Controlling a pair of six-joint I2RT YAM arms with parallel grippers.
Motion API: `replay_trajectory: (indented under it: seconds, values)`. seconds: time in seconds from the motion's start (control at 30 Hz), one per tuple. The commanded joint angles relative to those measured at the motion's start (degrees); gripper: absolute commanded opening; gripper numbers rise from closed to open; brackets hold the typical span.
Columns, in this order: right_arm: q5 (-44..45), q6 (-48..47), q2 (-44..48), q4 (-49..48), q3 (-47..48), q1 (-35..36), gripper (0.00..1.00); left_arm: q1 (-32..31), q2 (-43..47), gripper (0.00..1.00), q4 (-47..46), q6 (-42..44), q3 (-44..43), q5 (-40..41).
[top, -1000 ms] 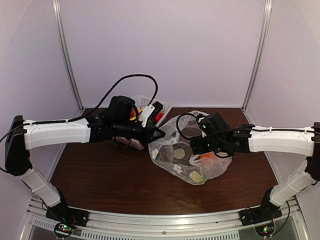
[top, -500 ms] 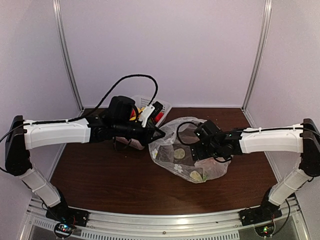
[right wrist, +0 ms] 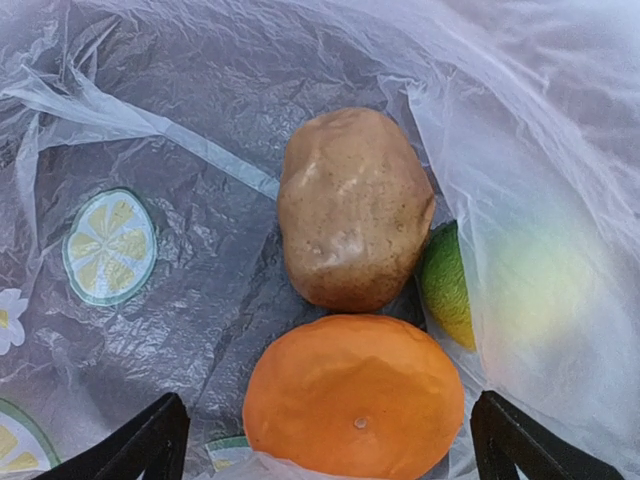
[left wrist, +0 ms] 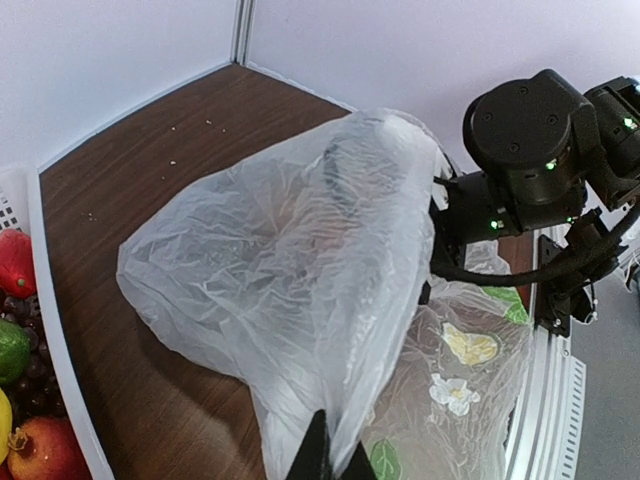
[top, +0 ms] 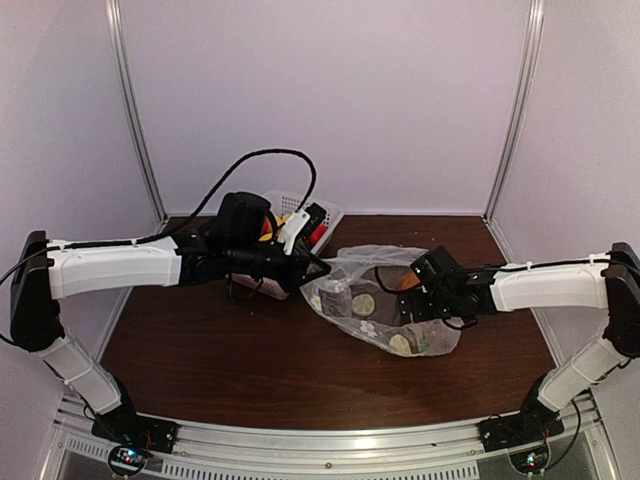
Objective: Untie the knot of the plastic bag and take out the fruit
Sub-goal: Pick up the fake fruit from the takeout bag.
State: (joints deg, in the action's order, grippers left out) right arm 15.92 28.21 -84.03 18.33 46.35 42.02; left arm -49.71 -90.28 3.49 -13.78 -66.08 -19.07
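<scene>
The plastic bag [top: 375, 318] lies on the table centre-right, clear film with lime slices and flowers. My left gripper [top: 318, 270] is shut on the bag's left edge; in the left wrist view its tips [left wrist: 330, 462] pinch the film [left wrist: 300, 260] and hold it up. My right gripper [top: 412, 298] is open inside the bag's mouth. In the right wrist view its fingers [right wrist: 160, 440] stand on either side of the orange fruit [right wrist: 355, 395]. A brown oval fruit [right wrist: 350, 220] and a yellow-green fruit [right wrist: 448, 285] lie just beyond. No knot shows.
A white lattice basket [top: 285, 197] with other fruit stands at the back behind my left gripper; its rim shows at the left edge of the left wrist view [left wrist: 45, 330]. The enclosure walls close off the back and sides.
My right gripper has dropped lower and reached into the bag. The bag now lies flatter and more stretched out. My left arm has kept still, holding the film.
</scene>
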Motion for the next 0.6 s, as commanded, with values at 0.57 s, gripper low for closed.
replay_trajectory:
  seconds: [0.57]
  values:
    - [-13.0,-4.1,2.6,-9.6,-3.7,-3.6,0.64,0.1,-1.1,0.00,-1.1,0.9,-0.3,-0.9]
